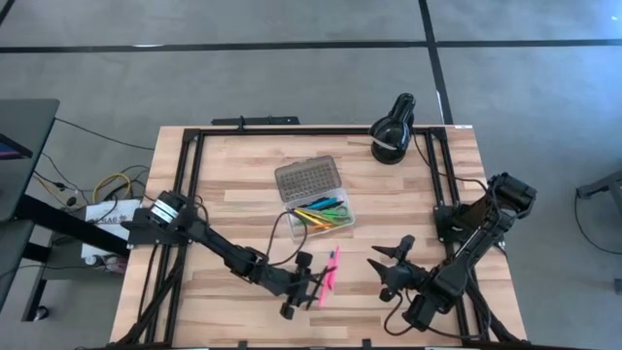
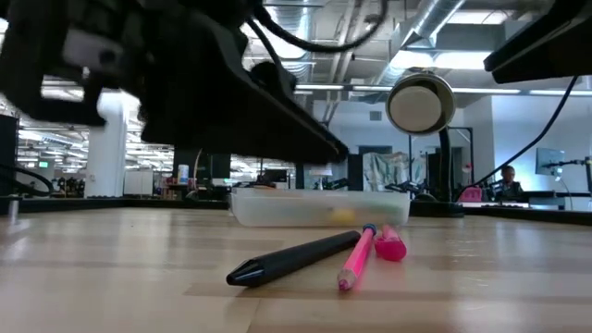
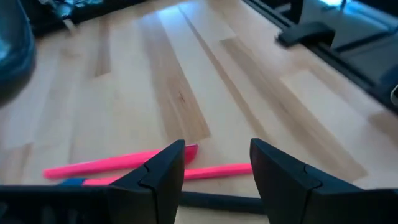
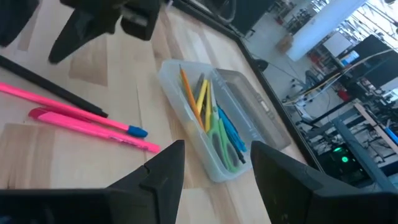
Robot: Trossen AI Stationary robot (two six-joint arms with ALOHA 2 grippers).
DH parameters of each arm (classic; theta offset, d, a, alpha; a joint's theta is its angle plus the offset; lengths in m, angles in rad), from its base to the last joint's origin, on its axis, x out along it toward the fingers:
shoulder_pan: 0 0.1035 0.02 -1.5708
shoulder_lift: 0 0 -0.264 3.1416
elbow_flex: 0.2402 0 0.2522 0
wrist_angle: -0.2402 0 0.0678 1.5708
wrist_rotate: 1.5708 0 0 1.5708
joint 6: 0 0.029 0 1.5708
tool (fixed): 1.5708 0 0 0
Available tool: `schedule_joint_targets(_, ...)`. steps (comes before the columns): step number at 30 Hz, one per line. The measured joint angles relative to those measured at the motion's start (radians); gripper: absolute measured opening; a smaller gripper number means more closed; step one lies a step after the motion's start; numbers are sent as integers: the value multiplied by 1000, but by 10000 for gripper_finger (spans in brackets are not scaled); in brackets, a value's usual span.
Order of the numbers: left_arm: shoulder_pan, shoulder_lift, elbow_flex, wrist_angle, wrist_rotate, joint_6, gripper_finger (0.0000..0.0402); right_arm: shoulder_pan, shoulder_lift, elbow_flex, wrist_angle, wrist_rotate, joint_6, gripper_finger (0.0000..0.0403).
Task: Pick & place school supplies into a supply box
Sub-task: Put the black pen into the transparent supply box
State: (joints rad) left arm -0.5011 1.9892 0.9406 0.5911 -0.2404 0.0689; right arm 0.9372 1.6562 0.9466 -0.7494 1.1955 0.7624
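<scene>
Three supplies lie flat on the wood near the table's near edge: a pink pencil [image 2: 356, 259] with a blue end, a pink highlighter [image 2: 389, 245] and a black pen [image 2: 296, 259]. My left gripper [image 3: 217, 155] hovers open just above them [image 1: 333, 270], its fingers pointing across the pink pencil [image 3: 211, 172]. The supply box [image 1: 326, 216] sits mid-table with its grey dotted lid [image 1: 307, 179] laid open. It holds yellow, green, blue and orange supplies [image 4: 214, 118]. My right gripper [image 1: 389, 267] waits open to the right of the pens and touches nothing.
A black round lamp-like object [image 1: 393, 128] stands at the table's far right. A black frame rail [image 1: 292, 129] runs around the tabletop. Bare wood lies between the pens and the box. People and desks show in the room beyond the table.
</scene>
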Motion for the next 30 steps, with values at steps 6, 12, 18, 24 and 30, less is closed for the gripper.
schedule_joint_targets(6, 4, 58, 55, -21, 10, 37, 176, -3, 0, 0, 2, -4, 0, 177)
schedule_joint_targets(12, 20, 60, 74, -127, 29, 4, 176, -3, 0, 0, 3, -4, 0, 177)
schedule_joint_targets(18, 24, 60, 74, -142, 61, -2, 177, -3, 0, 0, 4, -4, 0, 177)
schedule_joint_targets(24, 25, 60, 74, -140, 79, -1, 176, -3, 0, 0, 3, -4, 0, 177)
schedule_joint_targets(30, 35, 60, 74, -121, 109, -1, 176, -3, 0, 0, 3, -5, 0, 177)
